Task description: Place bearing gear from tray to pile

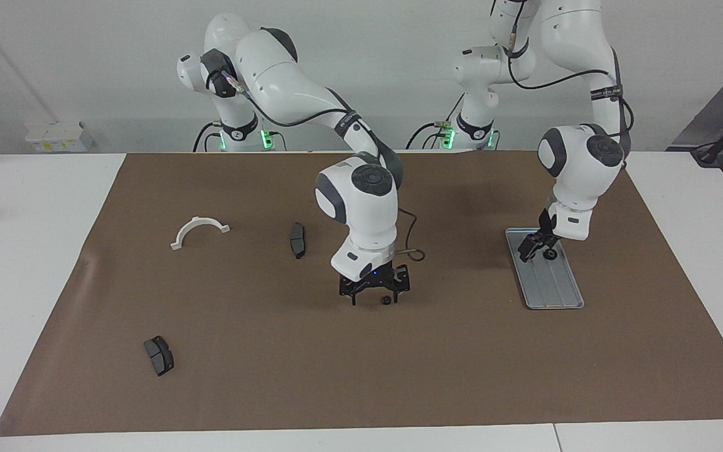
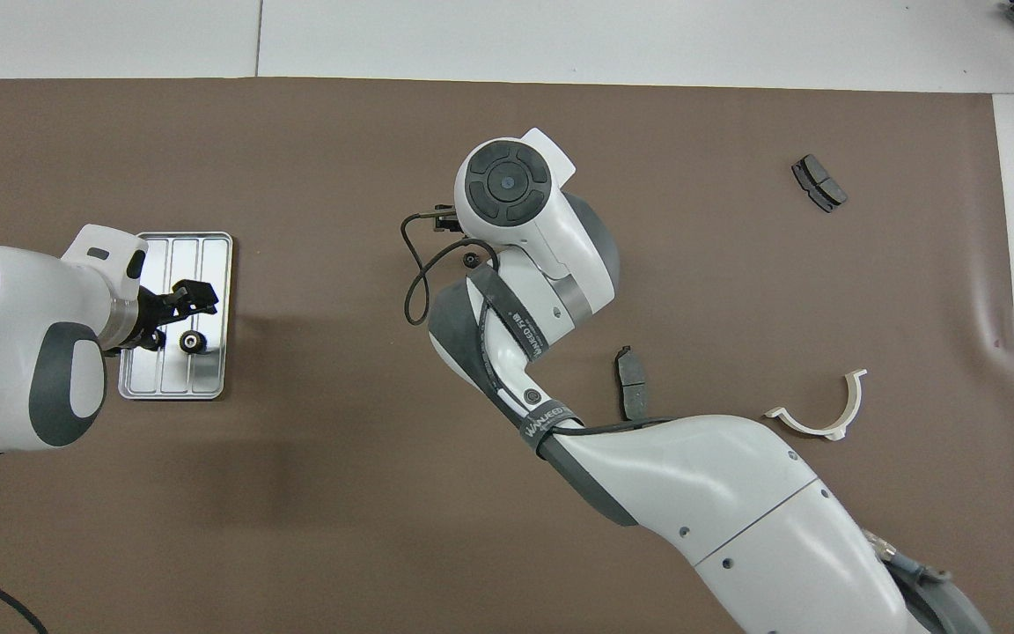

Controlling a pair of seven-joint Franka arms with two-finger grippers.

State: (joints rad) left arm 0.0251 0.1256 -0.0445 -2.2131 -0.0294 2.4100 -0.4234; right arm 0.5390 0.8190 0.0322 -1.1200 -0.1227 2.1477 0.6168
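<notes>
The tray (image 1: 553,285) sits on the mat (image 1: 361,376) toward the left arm's end, long axis running straight away from the robots. Two gears lie flat at the tray's robot end, holes facing up. The left gripper (image 1: 532,245) is down on the tray just beside one of them, fingers spread, not gripping anything I can see. Another gear (image 1: 386,300) lies mid-mat, also flat. The right gripper (image 1: 374,294) is above it, fingers apart, not touching it. Two pads (image 1: 297,239) (image 1: 159,355) and a white clip (image 1: 199,230) lie toward the right arm's end.
</notes>
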